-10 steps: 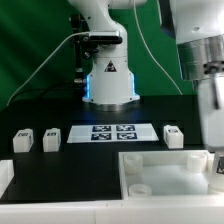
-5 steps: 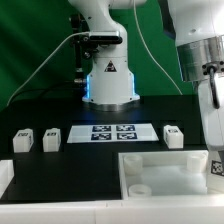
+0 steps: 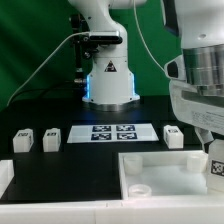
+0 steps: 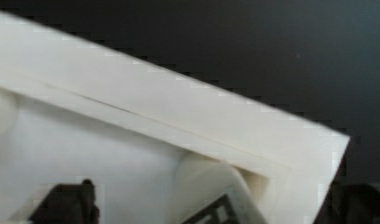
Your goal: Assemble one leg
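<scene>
Three legs, small white tagged blocks, stand on the black table: two at the exterior view's left (image 3: 22,141) (image 3: 51,138) and one right of the marker board (image 3: 173,136). A fourth tagged leg (image 3: 215,164) sits at the right edge beside the large white walled tray piece (image 3: 160,160). My gripper (image 3: 213,148) hangs right over that leg, mostly cut off by the frame edge. In the wrist view my gripper (image 4: 219,208) is open, with its dark fingers (image 4: 66,202) far apart. The leg's tag (image 4: 226,206) shows between them, by the tray piece's corner (image 4: 258,130).
The marker board (image 3: 111,132) lies flat in the middle of the table. The robot base (image 3: 108,80) with its blue light stands behind it. A white part (image 3: 4,178) lies at the front left edge. Cables hang behind.
The gripper has turned at the exterior view's right, but the arm has barely moved. The leg at the right edge has turned a little; the other legs and the tray piece have not moved.
</scene>
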